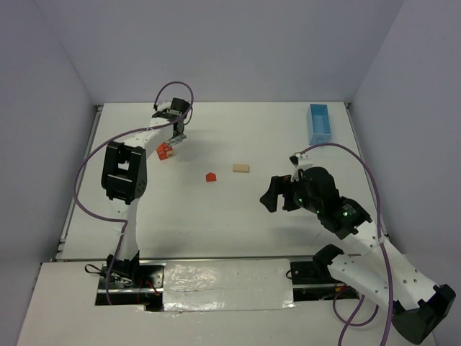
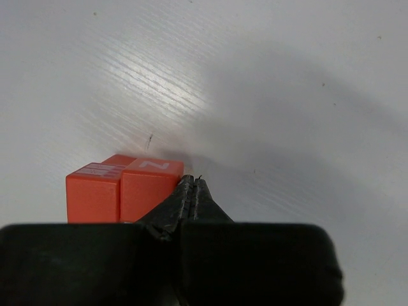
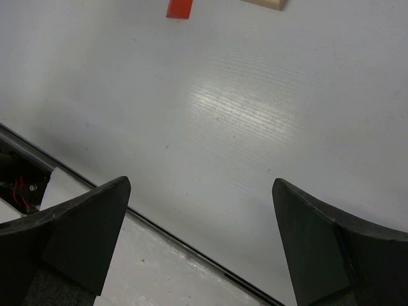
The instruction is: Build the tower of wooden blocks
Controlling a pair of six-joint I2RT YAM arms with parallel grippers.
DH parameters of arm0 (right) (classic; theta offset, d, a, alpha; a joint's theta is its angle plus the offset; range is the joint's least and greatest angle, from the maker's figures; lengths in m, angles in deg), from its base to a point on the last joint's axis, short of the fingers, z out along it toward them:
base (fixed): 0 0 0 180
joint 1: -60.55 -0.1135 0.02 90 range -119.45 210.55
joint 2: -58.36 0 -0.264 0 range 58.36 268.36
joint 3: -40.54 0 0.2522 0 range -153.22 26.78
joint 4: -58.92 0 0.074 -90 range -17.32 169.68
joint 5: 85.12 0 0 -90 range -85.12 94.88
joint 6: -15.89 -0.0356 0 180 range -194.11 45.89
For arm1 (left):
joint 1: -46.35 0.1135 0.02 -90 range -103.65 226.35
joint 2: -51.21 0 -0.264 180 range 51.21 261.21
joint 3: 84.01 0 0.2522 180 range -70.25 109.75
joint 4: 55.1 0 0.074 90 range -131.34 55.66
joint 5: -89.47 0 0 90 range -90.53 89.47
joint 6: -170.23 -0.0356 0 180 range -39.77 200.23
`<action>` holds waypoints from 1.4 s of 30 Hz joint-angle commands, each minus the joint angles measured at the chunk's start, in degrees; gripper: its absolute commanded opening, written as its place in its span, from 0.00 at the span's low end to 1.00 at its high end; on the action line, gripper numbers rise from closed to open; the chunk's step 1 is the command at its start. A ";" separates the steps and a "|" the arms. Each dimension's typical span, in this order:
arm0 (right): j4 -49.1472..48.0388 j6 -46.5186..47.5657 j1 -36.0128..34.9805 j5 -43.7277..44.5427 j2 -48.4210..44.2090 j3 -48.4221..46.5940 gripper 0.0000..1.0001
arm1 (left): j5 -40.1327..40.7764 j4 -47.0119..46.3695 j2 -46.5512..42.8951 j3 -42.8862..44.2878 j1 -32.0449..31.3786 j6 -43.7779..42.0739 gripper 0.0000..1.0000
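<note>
The left arm (image 1: 124, 173) reaches to the far left part of the table (image 1: 216, 223). The left jaws are pressed tight together and hold nothing. Their tips sit just to the right of two red blocks (image 1: 164, 151) (image 2: 121, 188). I cannot tell if they touch. The two red blocks stand side by side and touch each other.

Near the middle of the table lies a small red block (image 1: 211, 176) (image 3: 180, 8), all by itself. A tan block (image 1: 240, 168) (image 3: 264, 3) lies near it, a little to the right and farther back.

The right arm (image 1: 338, 213) is over the right part of the table. The right jaws are wide apart and hold nothing.

A blue tray (image 1: 319, 122) sits in the far right corner, well apart from the blocks.
</note>
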 commanded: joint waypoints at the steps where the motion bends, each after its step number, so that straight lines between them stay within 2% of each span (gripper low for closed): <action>1: -2.83 1.03 -0.64 -0.24 0.10 0.01 1.00 | -1.69 -3.12 -4.34 -0.48 -0.22 -1.29 0.00; 10: -2.82 1.03 -0.82 -0.32 -0.25 0.10 1.00 | -4.78 -1.37 -3.98 5.14 -0.83 -6.04 0.00; 17: -2.74 0.95 -1.00 -0.33 -0.43 0.10 1.00 | 3.04 4.26 -6.80 8.48 0.92 -1.39 0.00; 27: -2.82 1.03 -1.08 -0.15 0.18 0.01 1.00 | -2.75 8.65 -0.92 16.91 5.23 -7.80 0.00; 42: -2.74 1.12 -1.26 -0.50 0.54 -0.08 1.00 | -7.41 7.42 1.81 14.02 6.64 -8.06 0.00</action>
